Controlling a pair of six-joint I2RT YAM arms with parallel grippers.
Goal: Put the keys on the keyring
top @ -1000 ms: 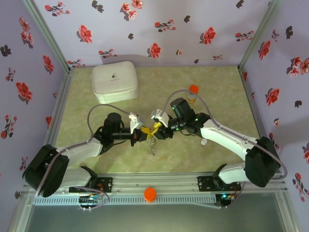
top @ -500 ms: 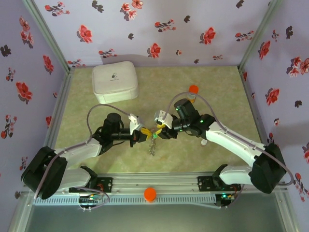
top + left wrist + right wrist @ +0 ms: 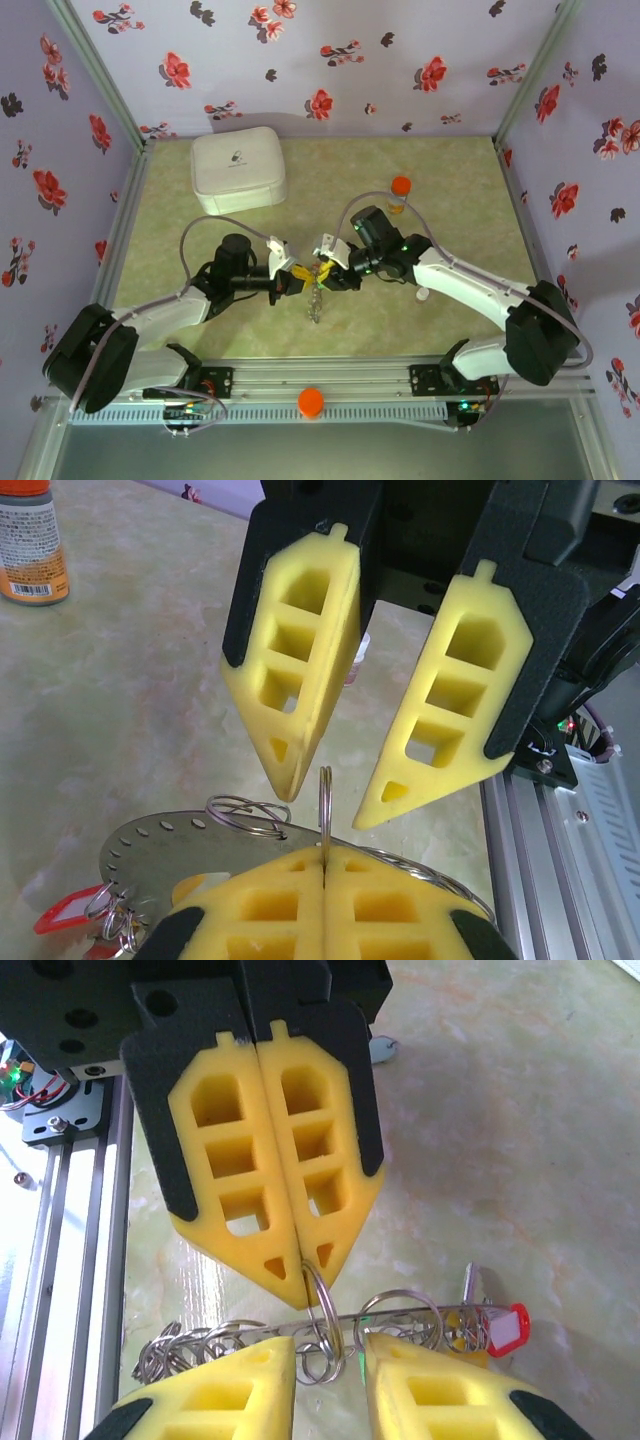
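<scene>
A pale green marbled table is enclosed by flowered walls. A split ring is pinched upright by the clamped left gripper and straddled by the spread fingers of the right gripper. Its coil should be met squarely and parted gently. The keyring, flat, grey and pierced with holes, is seen just under the left fingertips, a red-tagged key beside it

Two slim arms are showing white shells and black joints: the left arm and the right arm, each trailing a looping grey cable. The left gripper and the right gripper are wearing black housings, their jaws carrying pointed yellow pads cut with square and triangular windows; a small green light is glowing on the right arm
</scene>
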